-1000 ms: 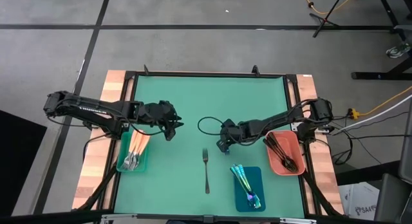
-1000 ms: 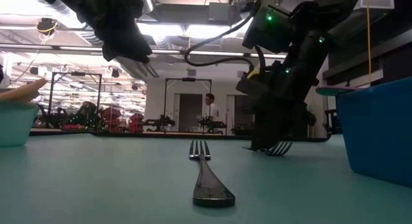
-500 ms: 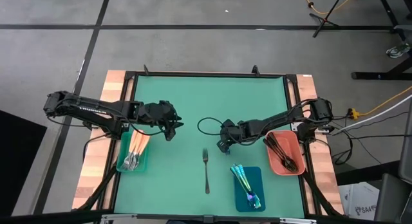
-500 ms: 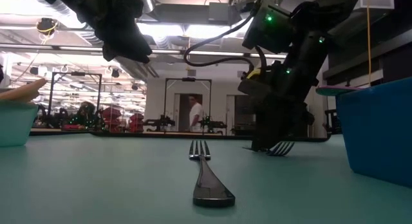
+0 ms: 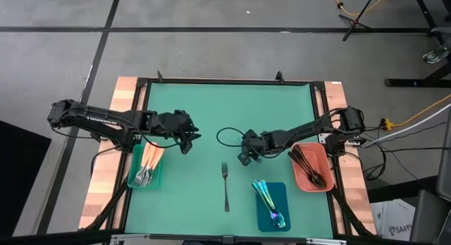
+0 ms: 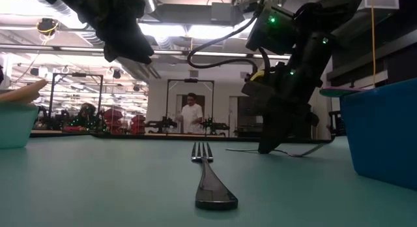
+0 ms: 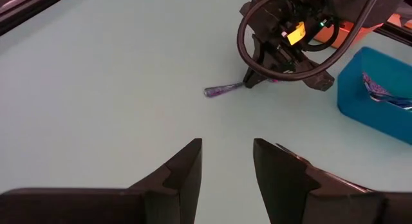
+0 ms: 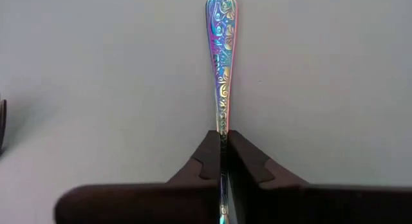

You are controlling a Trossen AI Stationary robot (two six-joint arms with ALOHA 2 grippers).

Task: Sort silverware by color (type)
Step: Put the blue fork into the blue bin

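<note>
One iridescent utensil pinched by right fingers, one dark fork loose, left fingers spread.

Right hand closed on slim iridescent rainbow-patterned utensil, was open. Low view: utensil now near-level just above green surface, earlier tines touching it. Person in white shirt shifted in background doorway.

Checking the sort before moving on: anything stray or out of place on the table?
One dark fork lies loose mid-table, outside the salmon tray holding the other dark pieces. The right pincer is shut on an iridescent patterned utensil, not yet in the blue tray. Nothing spilled or damaged.
</note>
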